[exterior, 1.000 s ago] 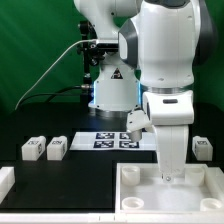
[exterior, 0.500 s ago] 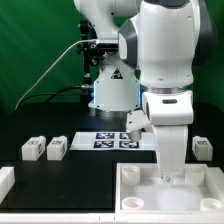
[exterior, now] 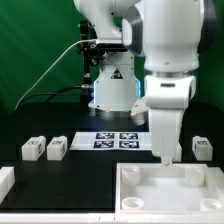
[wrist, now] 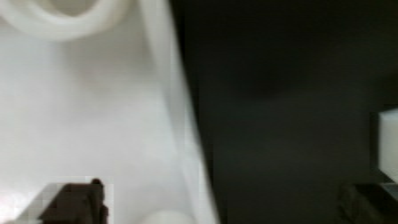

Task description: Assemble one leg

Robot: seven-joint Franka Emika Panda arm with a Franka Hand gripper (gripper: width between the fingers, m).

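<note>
Three legs, small white blocks with tags, stand on the black table: two at the exterior view's left [exterior: 30,149] [exterior: 56,149] and one at its right [exterior: 202,148]. My gripper [exterior: 165,158] hangs above the far right rim of the big white tray-like part [exterior: 150,200], holding nothing. In the wrist view my gripper [wrist: 222,205] is open, with dark fingers [wrist: 71,203] wide apart over the tray's rim [wrist: 178,120] and the black table. A white edge [wrist: 388,140] shows at the side; it may be a leg.
The marker board [exterior: 118,139] lies on the table behind the tray. Another white part [exterior: 5,180] shows at the exterior view's lower left edge. A round socket [wrist: 71,15] sits in the tray's surface. The robot base stands behind.
My gripper has risen out of the tray and shifted a little toward the exterior view's right. The legs and tray have not moved.
</note>
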